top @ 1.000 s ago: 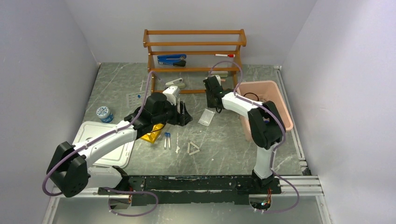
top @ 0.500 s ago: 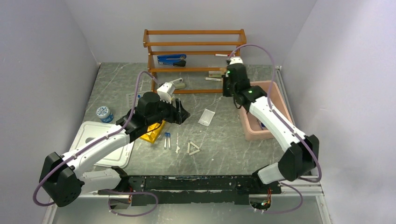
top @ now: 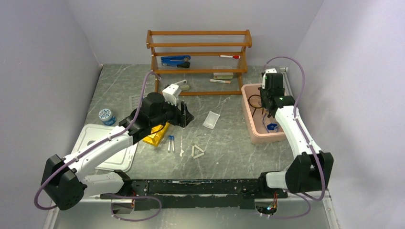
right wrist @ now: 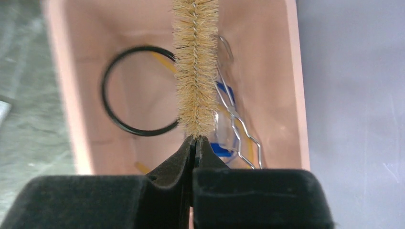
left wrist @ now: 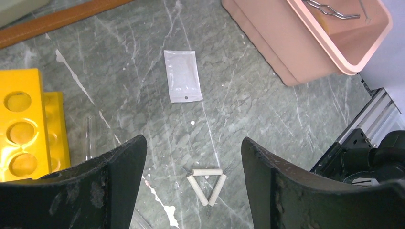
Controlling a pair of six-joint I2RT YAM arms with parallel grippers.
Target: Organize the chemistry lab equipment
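My right gripper [right wrist: 194, 140] is shut on the stem of a tan bristle brush [right wrist: 195, 67], which hangs over the pink bin [right wrist: 62, 95]. In the bin lie a black ring [right wrist: 103, 90], a bent wire piece [right wrist: 239, 124], amber tubing [right wrist: 162, 59] and something blue [right wrist: 222, 149]. From above, that gripper [top: 265, 106] is over the bin's far half [top: 247, 112]. My left gripper [left wrist: 193, 145] is open and empty, high above the white triangle [left wrist: 207, 183]. The clear bag [left wrist: 182, 75] lies beyond it, and the yellow holed rack [left wrist: 21, 129] is to the left. Blue-capped tubes [top: 170, 142] lie beside the rack [top: 156, 135].
The wooden shelf rack [top: 198, 52] at the back holds a blue stapler [top: 174, 60] and markers [top: 230, 57]. A white lid [top: 102, 148] and a blue-topped jar [top: 106, 115] sit at the left. A metal rail [top: 298, 119] runs along the right edge.
The right arm has swung from the table's middle to the right and now holds the brush over the pink bin. The left gripper has barely shifted.
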